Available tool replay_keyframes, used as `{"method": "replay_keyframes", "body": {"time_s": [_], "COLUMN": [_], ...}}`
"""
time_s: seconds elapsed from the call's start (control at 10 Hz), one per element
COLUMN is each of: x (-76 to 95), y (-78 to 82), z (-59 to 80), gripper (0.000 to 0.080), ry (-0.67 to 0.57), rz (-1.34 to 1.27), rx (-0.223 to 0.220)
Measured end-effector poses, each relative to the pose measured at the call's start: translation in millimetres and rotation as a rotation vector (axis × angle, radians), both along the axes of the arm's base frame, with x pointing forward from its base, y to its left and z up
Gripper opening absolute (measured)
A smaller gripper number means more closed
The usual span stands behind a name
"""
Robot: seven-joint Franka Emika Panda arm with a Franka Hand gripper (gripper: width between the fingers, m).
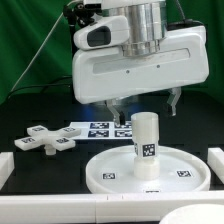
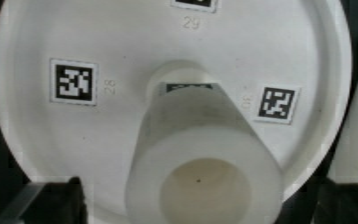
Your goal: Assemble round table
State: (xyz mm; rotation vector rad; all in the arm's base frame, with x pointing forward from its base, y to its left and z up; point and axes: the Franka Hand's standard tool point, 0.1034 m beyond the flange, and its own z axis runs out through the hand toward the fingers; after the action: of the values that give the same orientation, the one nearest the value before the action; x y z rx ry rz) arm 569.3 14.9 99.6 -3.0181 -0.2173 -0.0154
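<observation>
The large round rimmed disc (image 1: 110, 168) lies flat on the dark table at the front. The short cylindrical leg (image 1: 146, 145) stands upright at its centre, with a tag on its side. My gripper (image 1: 146, 104) hangs just above the leg's top, open, with one finger on each side and touching nothing. In the wrist view I look down on the leg (image 2: 208, 150) and the disc (image 2: 51, 130); my gripper (image 2: 202, 208) is spread wider than the leg. The cross-shaped piece (image 1: 45, 139) lies on the table on the exterior view's left.
The marker board (image 1: 99, 128) lies flat behind the disc. White rails run along the front edge (image 1: 60, 211), with white blocks at the exterior view's left (image 1: 5, 165) and right (image 1: 215, 160). A green wall stands behind.
</observation>
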Motion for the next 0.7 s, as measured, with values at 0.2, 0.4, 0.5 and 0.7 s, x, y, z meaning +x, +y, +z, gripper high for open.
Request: {"method": "replay_keyframes", "body": {"time_s": [0.2,0.4,0.5,0.7], "x": [0.1,0.7,0.7,0.7], "y": [-1.1,-0.9,-0.9,-0.8], "z": [-4.3,-6.5,-6.5,-6.5], "gripper": [0.0649,0.0404,0.0404,0.0404], "ry": [-0.007,-0.011,-0.011,-0.009], "rz": [0.0,0.007,0.007,-0.014], "rx": [-0.002,-0.003,-0.003,-0.002]}}
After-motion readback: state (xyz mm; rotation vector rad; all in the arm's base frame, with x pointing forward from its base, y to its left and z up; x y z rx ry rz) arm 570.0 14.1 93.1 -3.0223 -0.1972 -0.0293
